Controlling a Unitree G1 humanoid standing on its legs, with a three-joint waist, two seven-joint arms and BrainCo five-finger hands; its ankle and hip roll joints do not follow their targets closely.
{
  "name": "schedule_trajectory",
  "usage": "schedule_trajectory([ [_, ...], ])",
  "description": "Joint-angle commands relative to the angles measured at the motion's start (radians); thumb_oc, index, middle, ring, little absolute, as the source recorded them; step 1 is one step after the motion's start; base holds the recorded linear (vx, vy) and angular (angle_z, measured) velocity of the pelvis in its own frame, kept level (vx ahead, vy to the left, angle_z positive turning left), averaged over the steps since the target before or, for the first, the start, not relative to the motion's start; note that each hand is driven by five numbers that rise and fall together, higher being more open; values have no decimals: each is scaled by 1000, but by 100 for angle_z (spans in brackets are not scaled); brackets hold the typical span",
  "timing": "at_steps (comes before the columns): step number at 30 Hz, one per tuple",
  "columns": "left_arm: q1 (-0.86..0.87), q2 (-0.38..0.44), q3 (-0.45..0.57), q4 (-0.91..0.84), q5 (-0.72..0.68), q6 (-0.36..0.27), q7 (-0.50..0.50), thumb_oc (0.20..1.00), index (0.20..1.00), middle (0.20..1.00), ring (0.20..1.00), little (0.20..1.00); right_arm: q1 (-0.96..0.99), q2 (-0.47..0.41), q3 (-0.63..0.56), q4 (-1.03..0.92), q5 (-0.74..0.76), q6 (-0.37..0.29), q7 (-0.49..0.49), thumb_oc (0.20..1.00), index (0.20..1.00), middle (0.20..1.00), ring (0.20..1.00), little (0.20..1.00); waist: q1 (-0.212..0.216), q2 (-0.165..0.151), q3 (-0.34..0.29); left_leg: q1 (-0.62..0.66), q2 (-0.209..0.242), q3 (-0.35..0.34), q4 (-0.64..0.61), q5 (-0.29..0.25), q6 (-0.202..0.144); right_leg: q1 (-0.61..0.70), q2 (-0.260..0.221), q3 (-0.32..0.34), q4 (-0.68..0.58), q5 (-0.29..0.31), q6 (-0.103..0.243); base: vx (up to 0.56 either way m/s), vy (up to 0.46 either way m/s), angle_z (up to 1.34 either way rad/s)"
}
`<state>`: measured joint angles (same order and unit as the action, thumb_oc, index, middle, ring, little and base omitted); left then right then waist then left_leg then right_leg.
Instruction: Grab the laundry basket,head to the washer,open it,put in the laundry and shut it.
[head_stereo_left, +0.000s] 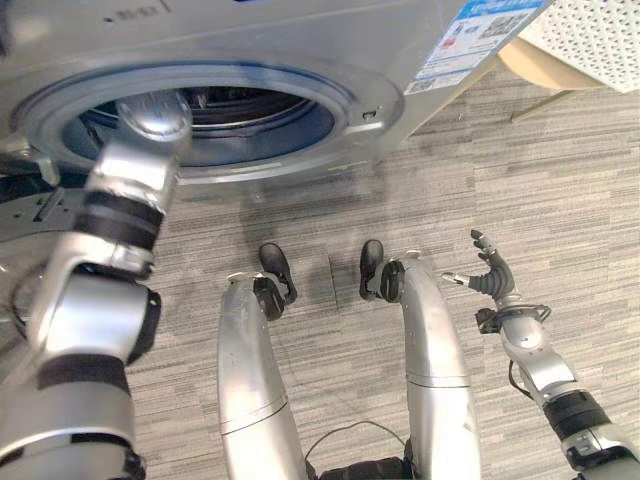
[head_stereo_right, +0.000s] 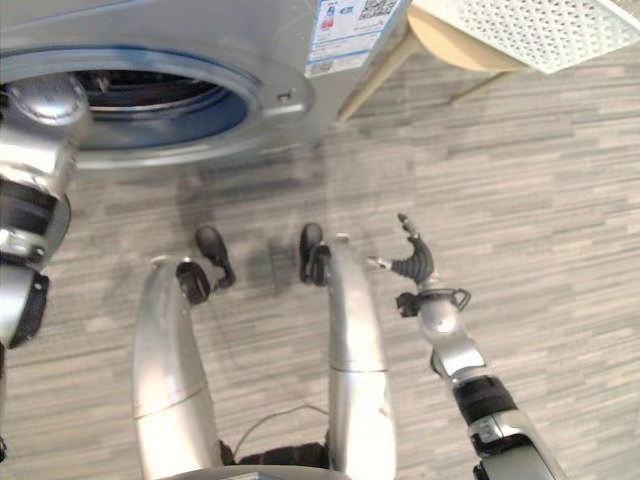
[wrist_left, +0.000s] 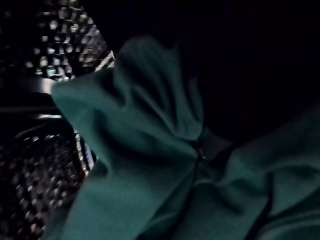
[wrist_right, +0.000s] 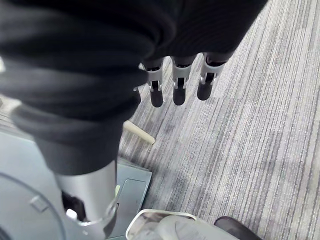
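The left arm (head_stereo_left: 110, 260), nearest the washer (head_stereo_left: 300, 60), is built of silver-grey shells parted by black bands, capped by a rounded, glossy joint. The right arm (head_stereo_left: 545, 370) is slimmer, silver with a black ribbed band. The right hand (head_stereo_left: 490, 275) has a dark ribbed cover and silver fingers (wrist_right: 179, 92) with dark tips.

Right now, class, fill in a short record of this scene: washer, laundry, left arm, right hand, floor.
washer: silver front-loader, its round opening uncovered
laundry: dark green cloth bunched inside the perforated drum
left arm: reaches into the opening, hand hidden within
right hand: over the floor, away from the washer, fingers relaxed, holding nothing
floor: grey striped carpet
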<state>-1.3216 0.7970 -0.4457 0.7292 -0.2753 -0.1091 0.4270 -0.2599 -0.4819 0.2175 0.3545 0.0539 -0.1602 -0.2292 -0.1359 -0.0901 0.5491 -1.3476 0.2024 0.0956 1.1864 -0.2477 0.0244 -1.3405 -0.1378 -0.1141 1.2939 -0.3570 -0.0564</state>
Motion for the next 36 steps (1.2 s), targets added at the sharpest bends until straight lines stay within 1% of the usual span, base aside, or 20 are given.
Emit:
schedule_trajectory([
  [1,-5,40,-93,139,129,11,-14,1000,1000,1000,1000,1000,69,4,12,-38,44,-59,14,1000,1000,1000,1000,1000,-38,47,-172,-40,24,-77,89,-114,33,-3,-11,25,-127,37,73,0,0,0],
  [3,-43,72,-172,137,241,36,-61,1000,1000,1000,1000,1000,74,-9,2,-49,40,-57,30,1000,1000,1000,1000,1000,-32,48,-176,-50,17,-79,90,-111,34,-13,-13,22,-121,37,74,0,0,0],
  [4,-44,72,-173,137,241,36,-61,1000,1000,1000,1000,1000,74,-8,1,-49,39,-57,30,1000,1000,1000,1000,1000,-32,48,-176,-50,16,-79,90,-111,34,-13,-14,22,-121,37,74,8,-20,5],
  [8,-68,59,-281,198,468,91,-154,1000,1000,1000,1000,1000,66,-36,0,-41,38,-55,58,1000,1000,1000,1000,1000,-23,51,-193,-49,-1,-83,82,-106,28,-17,-13,23,-122,40,73,-5,-10,13],
  [10,-62,56,-280,187,470,89,-181,1000,1000,1000,1000,1000,64,-49,-4,-42,50,-55,71,1000,1000,1000,1000,1000,-18,48,-199,-49,-5,-81,80,-104,26,-20,-15,26,-118,41,72,-24,-9,10],
  [13,-19,55,-238,136,418,72,-175,1000,1000,1000,1000,1000,72,-51,-3,-42,68,-57,81,1000,1000,1000,1000,1000,-10,46,-208,-47,-12,-88,77,-101,21,-17,-20,26,-115,41,70,-23,-25,10],
  [14,49,41,-180,88,386,59,-155,1000,1000,1000,1000,1000,79,-36,-2,-36,67,-53,78,1000,1000,1000,1000,1000,2,43,-213,-40,-16,-91,71,-98,17,-9,-22,23,-117,40,68,-12,-20,10],
  [15,60,43,-171,81,388,61,-155,1000,1000,1000,1000,1000,80,-39,1,-36,67,-53,77,1000,1000,1000,1000,1000,-1,47,-215,-38,-16,-92,70,-98,17,-7,-22,22,-119,40,68,-21,-35,7],
  [16,172,14,-91,21,332,43,-132,1000,1000,1000,1000,1000,89,-17,1,-25,61,-47,72,1000,1000,1000,1000,1000,13,42,-217,-25,-18,-94,64,-94,13,10,-26,18,-122,39,67,-11,-16,7],
  [17,182,15,-84,15,333,44,-132,1000,1000,1000,1000,1000,91,-20,4,-25,61,-47,72,1000,1000,1000,1000,1000,11,45,-219,-24,-18,-94,63,-94,13,12,-26,18,-123,39,67,-33,-23,11],
  [18,326,-44,18,-43,264,28,-113,1000,1000,1000,1000,1000,97,8,4,-11,45,-32,61,1000,1000,1000,1000,1000,26,41,-223,2,-19,-95,42,-89,8,40,-29,12,-139,40,65,-37,-12,16],
  [19,393,-80,56,-58,235,25,-115,1000,1000,1000,1000,1000,100,20,7,-3,35,-26,53,1000,1000,1000,1000,1000,31,42,-227,19,-19,-94,26,-84,5,60,-31,8,-154,40,64,-52,-11,21],
  [22,645,-197,168,-183,217,14,-128,1000,1000,1000,1000,1000,107,50,-7,27,-2,6,33,1000,1000,1000,1000,1000,57,42,-233,115,-19,-84,-60,-65,-5,153,-41,-6,-229,50,66,-40,-4,13],
  [24,730,-234,201,-225,221,15,-135,1000,1000,1000,1000,1000,114,57,-15,38,-12,15,29,1000,1000,1000,1000,1000,63,41,-232,162,-20,-77,-99,-56,-11,199,-43,-10,-264,55,67,-24,-10,21],
  [25,840,-299,237,-251,189,2,-152,1000,1000,1000,1000,1000,113,67,-28,61,-23,27,24,1000,1000,1000,1000,1000,80,40,-236,241,-31,-64,-165,-42,-20,271,-50,-20,-315,60,71,-16,-26,28],
  [28,1002,-372,278,-294,136,-14,-179,1000,1000,1000,1000,1000,129,79,-43,87,-29,38,26,1000,1000,1000,1000,1000,100,34,-240,404,-47,-44,-291,-18,-27,419,-44,-43,-418,83,83,17,-39,16],
  [32,1166,-416,294,-290,95,-21,-233,1000,1000,1000,1000,1000,164,98,-55,131,-35,42,42,1000,1000,1000,1000,1000,117,28,-233,656,-64,-25,-507,37,-40,667,-32,-71,-615,133,104,63,-52,13],
  [33,1166,-416,294,-290,95,-21,-233,1000,1000,1000,1000,1000,164,98,-55,131,-35,42,42,1000,1000,1000,1000,1000,117,28,-232,658,-64,-25,-508,37,-40,669,-32,-71,-616,134,104,129,-49,-3],
  [34,1227,-421,299,-270,85,-18,-259,1000,1000,1000,1000,1000,182,106,-63,158,-33,42,50,1000,1000,1000,1000,1000,120,30,-240,770,-72,-18,-617,71,-47,779,-21,-83,-717,161,117,90,-35,1],
  [36,1253,-415,304,-260,88,-14,-273,1000,1000,1000,1000,1000,194,110,-68,173,-30,40,56,1000,1000,1000,1000,1000,123,30,-238,846,-78,-12,-688,98,-51,852,-15,-90,-781,181,125,103,-44,4],
])
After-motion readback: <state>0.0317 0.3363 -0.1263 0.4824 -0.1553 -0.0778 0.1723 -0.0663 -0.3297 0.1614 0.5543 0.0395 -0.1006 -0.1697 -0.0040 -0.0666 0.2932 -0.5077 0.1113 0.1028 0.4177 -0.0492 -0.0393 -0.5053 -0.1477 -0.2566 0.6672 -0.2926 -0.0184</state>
